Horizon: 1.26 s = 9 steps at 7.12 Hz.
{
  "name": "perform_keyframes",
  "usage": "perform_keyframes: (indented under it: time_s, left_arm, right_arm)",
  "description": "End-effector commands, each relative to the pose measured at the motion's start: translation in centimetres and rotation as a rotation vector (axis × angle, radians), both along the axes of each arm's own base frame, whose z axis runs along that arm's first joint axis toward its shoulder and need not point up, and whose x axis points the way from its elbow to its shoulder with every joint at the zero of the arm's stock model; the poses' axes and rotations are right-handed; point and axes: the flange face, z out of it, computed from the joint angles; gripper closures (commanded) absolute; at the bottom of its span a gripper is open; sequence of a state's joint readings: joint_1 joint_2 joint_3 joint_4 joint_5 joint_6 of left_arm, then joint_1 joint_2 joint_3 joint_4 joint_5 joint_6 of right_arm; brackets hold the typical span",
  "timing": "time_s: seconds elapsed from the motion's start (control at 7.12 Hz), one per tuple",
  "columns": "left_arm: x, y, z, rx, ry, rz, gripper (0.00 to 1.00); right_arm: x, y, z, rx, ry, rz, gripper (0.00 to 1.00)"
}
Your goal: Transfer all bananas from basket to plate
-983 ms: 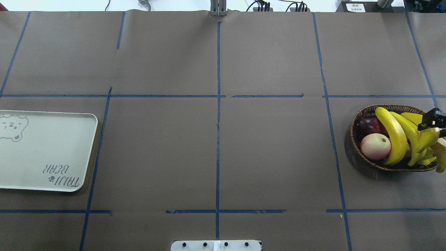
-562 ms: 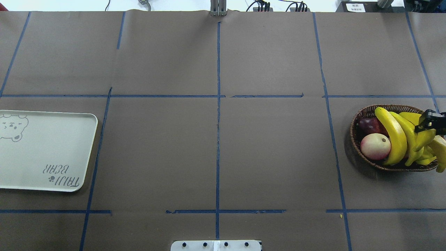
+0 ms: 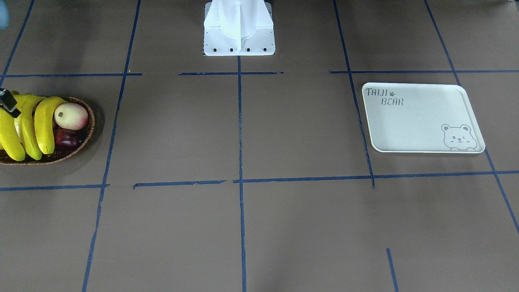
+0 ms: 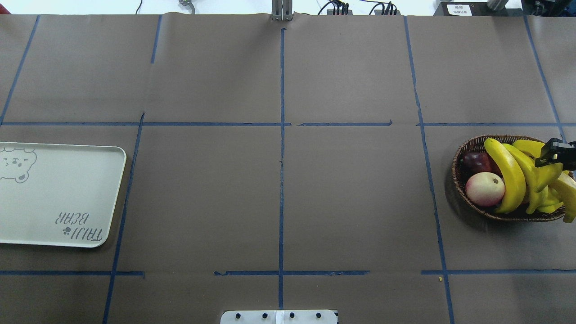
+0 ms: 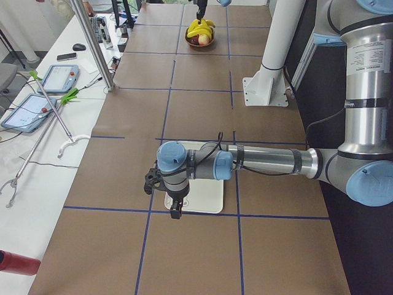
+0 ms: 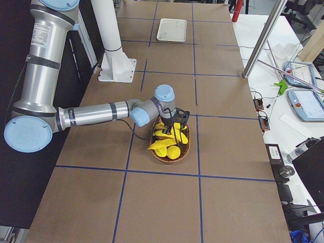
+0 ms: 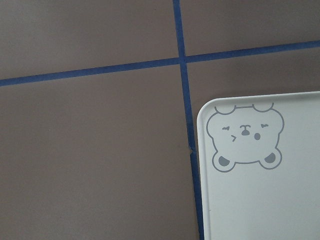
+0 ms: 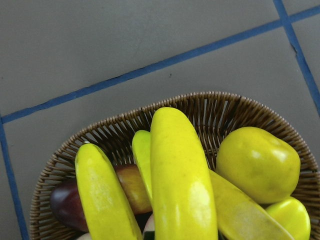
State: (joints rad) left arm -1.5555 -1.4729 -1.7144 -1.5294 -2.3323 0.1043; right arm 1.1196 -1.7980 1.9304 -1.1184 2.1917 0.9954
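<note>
Right gripper sits low over the basket, on the side away from table centre and right at the top of the banana pile. Only a black tip shows at the overhead view's edge, so I can't tell whether the jaws are apart or clamped on anything. The right wrist view shows no fingers, just fruit close up.

Bananas: several, all in the basket, lying side by side and stacked. One tip hangs past the rim on the robot's side. The innermost banana lies against the round cream-and-pink fruit. The dark red fruit is just beyond that, farther from the robot. The wrist view also shows a round yellow-green fruit pressed against the bananas.

The basket is at the robot's right end of the table and the plate is at the left end, so they are well apart.

Left gripper hangs above the plate's outer end, fingers pointing down. Its wrist camera looks at the bear face corner. It shows only in the side view — can't tell the jaw state there either.
</note>
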Motion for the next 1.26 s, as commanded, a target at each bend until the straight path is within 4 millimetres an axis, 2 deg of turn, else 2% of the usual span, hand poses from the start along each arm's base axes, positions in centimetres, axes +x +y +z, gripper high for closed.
perform_keyframes:
  time_s: [0.0, 0.14, 0.28, 0.42, 0.56, 0.7, 0.84, 0.98, 1.12]
  left_arm:
    - [0.5, 0.0, -0.2, 0.005, -0.001, 0.011, 0.0]
    - [1.8, -0.4, -0.6, 0.012, -0.003, 0.034, 0.0]
    - [2.1, -1.4, -2.0, 0.044, 0.003, 0.033, 0.0]
    - [2.2, -3.2, -6.1, 0.154, 0.003, 0.034, 0.0]
    - [2.3, -3.6, -6.7, 0.182, 0.009, 0.035, 0.0]
    - [3.0, -5.0, -8.6, 0.217, 0.018, 0.046, 0.0]
    - [3.8, -5.0, -9.2, 0.179, 0.065, 0.015, 0.0]
    - [5.3, -5.1, -10.6, 0.105, 0.161, -0.061, 0.0]
    - [7.0, -5.3, -11.9, 0.097, 0.195, -0.135, 0.0]
  right_arm:
    - [2.7, -0.7, -1.3, 0.147, 0.019, -0.054, 1.0]
    - [2.5, -2.0, -3.1, 0.182, -0.001, -0.05, 1.0]
    - [2.2, -2.3, -3.6, 0.194, -0.01, -0.055, 1.0]
    - [1.7, -3.2, -5.1, 0.224, -0.022, -0.053, 1.0]
    - [-1.9, -4.0, -7.6, 0.268, -0.051, -0.11, 1.0]
    - [-4.1, -5.1, -9.9, 0.306, -0.075, -0.14, 1.0]
    - [-5.5, -5.2, -10.7, 0.291, -0.097, -0.142, 1.0]
    - [-7.1, -5.8, -13.5, 0.274, -0.146, -0.114, 1.0]
    - [-10.4, -5.0, -15.5, 0.267, -0.208, -0.107, 1.0]
